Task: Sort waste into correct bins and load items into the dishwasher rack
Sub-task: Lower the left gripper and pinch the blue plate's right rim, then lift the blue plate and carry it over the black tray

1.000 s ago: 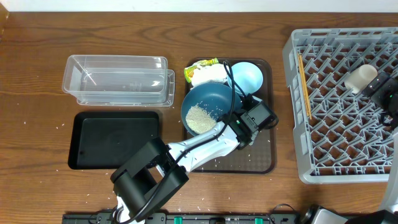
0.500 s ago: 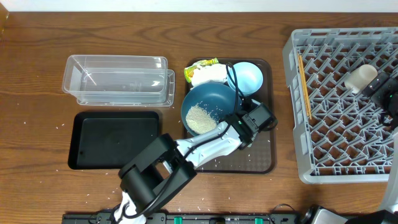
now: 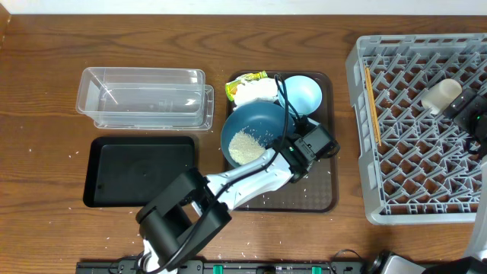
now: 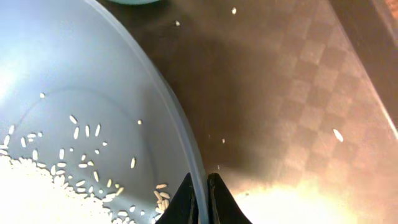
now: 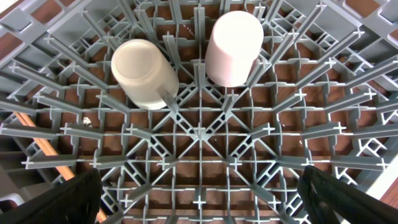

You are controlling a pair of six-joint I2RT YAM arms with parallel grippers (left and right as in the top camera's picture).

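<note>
Reaches with left arm from the near table edge diagonally up and right, across the dark brown serving tray (image 3: 319, 194). Clamps left gripper (image 4: 200, 185) on the near right rim of the large deep-blue bowl (image 3: 255, 125): one fingertip inside the rim, one outside, almost together. Hangs right gripper (image 5: 199, 199) over the grey dishwasher rack (image 3: 356, 114), wrist pointing down at a slant, fingers spread wide apart.

Note deep-blue bowl on the serving tray, a heap of white rice (image 3: 245, 144) in it. Note small light-blue bowl (image 3: 303, 93) just behind, and crumpled napkin (image 3: 251, 90) with yellow-green wrapper at the tray's far left corner.

Note white cup (image 5: 143, 74) and pink cup (image 5: 233, 46) side by side in the rack, and chopsticks (image 3: 371, 103) along its left wall.

Note clear tub (image 3: 144, 97) and black tray (image 3: 141, 171) left of the serving tray, tub behind.
</note>
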